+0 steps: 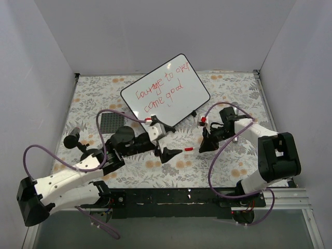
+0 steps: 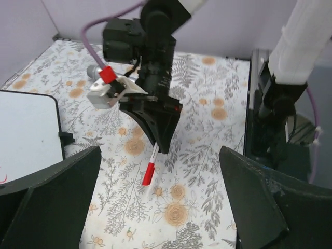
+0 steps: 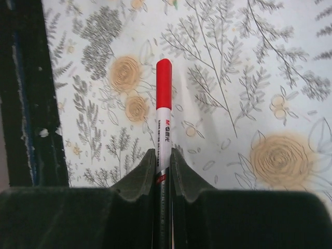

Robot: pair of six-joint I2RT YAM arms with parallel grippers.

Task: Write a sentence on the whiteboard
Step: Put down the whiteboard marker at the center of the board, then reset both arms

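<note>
The whiteboard (image 1: 171, 85) lies tilted at the back middle of the floral table; its corner (image 2: 26, 135) shows at the left of the left wrist view. The sentence (image 1: 161, 91) runs across it in two slanted red lines. My right gripper (image 1: 204, 144) (image 3: 162, 153) (image 2: 158, 137) is shut on a white marker (image 3: 164, 124) whose red cap (image 1: 189, 149) (image 2: 148, 174) points toward the left arm, just above the cloth. My left gripper (image 1: 165, 151) (image 2: 160, 155) stands wide open facing that cap, with nothing between its fingers.
A dark mesh square (image 1: 111, 123) lies left of the board. A black cylinder (image 1: 72, 137) stands near the left wall. White walls close in three sides, and a black rail (image 1: 171, 197) runs along the near edge. The right arm's base (image 2: 275, 119) rises at the right.
</note>
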